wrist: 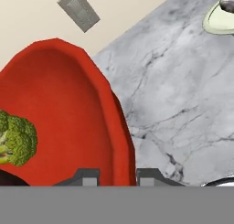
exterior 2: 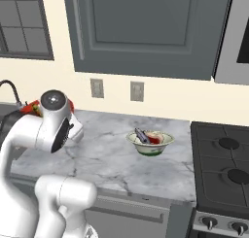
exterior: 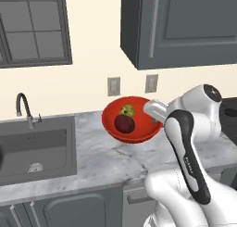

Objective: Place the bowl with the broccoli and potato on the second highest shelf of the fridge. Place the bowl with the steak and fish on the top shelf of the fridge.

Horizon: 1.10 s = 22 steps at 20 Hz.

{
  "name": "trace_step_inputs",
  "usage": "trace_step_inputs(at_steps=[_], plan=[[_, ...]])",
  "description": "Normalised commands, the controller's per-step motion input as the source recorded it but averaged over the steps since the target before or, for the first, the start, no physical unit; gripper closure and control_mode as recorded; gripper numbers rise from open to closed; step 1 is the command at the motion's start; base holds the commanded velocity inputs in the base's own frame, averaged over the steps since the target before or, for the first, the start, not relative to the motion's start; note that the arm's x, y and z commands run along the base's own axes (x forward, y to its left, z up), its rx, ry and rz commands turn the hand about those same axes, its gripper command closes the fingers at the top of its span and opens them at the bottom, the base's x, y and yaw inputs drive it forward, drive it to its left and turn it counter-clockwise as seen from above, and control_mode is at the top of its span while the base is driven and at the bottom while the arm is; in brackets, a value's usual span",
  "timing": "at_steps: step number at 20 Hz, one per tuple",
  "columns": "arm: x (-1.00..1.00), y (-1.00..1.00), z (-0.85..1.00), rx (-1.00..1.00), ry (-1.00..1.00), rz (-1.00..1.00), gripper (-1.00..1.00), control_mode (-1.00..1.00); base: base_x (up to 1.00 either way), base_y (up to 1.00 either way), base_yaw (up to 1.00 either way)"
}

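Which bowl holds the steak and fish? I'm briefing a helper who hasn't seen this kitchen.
Start at the stove on the right of the marble counter. Just left of it sits a pale bowl with a green base, holding red meat and a dark fish. The other bowl, by the arm, is plain red.

Sink (exterior: 34, 149), faucet (exterior: 24, 109), stove (exterior 2: 223, 176)

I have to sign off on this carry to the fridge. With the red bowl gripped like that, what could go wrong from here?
1. The gripper pinches only the rim of the red bowl, which looks tilted in the left base view; it might pivot or slip.
2. The potato and broccoli lie loose inside and could roll out.
3. A wide swing could clip the second bowl on the counter.
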Motion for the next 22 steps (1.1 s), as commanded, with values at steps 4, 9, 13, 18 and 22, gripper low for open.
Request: trace_step_inputs(at_steps=[4, 9, 13, 18, 22], plan=[[-0.67, -0.02, 0.15, 0.0, 0.0, -0.03, 1.0, -1.0, 0.0, 0.0, 0.0], [-0.31, 0.0, 0.06, 0.0, 0.0, -0.01, 1.0, -1.0, 0.0, 0.0, 0.0], [0.0, 0.0, 0.0, 0.0, 0.0, 0.0, 1.0, 1.0, -0.39, 0.0, 0.22], [0.0, 0.0, 0.0, 0.0, 0.0, 0.0, 1.0, 1.0, -0.72, 0.0, 0.45], [0.0, 0.0, 0.0, 0.0, 0.0, 0.0, 1.0, 1.0, -0.72, 0.0, 0.57]])
